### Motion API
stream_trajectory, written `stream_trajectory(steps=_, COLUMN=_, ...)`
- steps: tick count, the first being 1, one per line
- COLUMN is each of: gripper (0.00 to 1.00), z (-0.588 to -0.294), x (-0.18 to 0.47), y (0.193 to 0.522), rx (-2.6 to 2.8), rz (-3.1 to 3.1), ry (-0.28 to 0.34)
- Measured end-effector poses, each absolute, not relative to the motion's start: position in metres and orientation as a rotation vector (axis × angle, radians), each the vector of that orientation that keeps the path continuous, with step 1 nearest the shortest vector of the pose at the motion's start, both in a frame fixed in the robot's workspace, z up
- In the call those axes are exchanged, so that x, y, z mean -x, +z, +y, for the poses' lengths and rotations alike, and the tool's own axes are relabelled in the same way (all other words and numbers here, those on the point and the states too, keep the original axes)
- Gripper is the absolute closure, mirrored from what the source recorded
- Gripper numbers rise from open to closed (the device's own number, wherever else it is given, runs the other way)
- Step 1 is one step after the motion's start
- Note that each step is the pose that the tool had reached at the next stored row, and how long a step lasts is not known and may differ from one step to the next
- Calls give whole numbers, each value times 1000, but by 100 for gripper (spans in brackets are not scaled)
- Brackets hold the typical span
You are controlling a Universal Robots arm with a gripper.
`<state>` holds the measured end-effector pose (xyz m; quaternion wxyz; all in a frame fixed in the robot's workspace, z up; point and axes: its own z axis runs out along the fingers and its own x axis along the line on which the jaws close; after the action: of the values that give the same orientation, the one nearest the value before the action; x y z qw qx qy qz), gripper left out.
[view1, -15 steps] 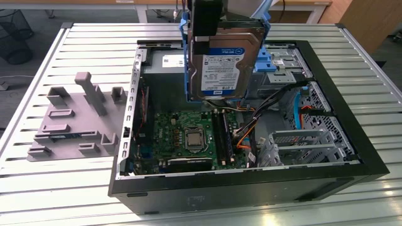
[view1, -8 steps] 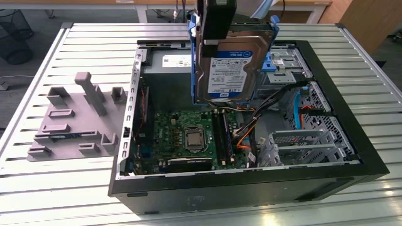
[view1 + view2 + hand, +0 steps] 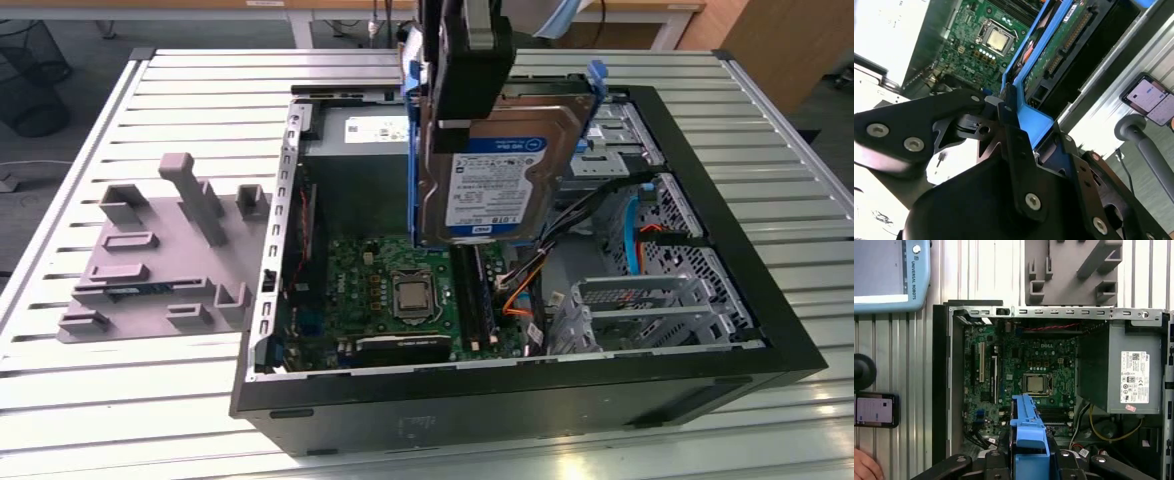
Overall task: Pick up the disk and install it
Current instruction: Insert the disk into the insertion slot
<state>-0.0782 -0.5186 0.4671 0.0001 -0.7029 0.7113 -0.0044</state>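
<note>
The disk (image 3: pixel 497 172), a silver drive with a white-and-blue label in a blue bracket, hangs upright above the open computer case (image 3: pixel 747 300). It is over the motherboard (image 3: pixel 400 285), with its lower edge near the case's middle. My gripper (image 3: pixel 462 112) is shut on the disk's upper end. In the second wrist view the black fingers (image 3: pixel 1010 131) clamp the blue bracket (image 3: pixel 1026 100), and the green motherboard shows beyond it. In the first wrist view the blue bracket (image 3: pixel 1029 432) points down toward the motherboard (image 3: pixel 1024 370).
A grey power supply box (image 3: pixel 1134 375) fills one side of the case. Metal drive bays (image 3: pixel 617 135) with cables sit behind the disk. A grey fixture plate (image 3: pixel 160 250) lies on the slatted table on the exterior view's left. A phone (image 3: pixel 874 410) and a hand (image 3: pixel 864 467) are beside the case.
</note>
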Motion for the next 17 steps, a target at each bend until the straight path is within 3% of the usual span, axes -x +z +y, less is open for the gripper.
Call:
stream_trajectory(steps=10, gripper=64, z=-525, x=46, y=466, rx=2208, rz=2235, ry=-14)
stream_trajectory(steps=17, gripper=64, z=-546, x=46, y=466, rx=2208, rz=2235, ry=-14)
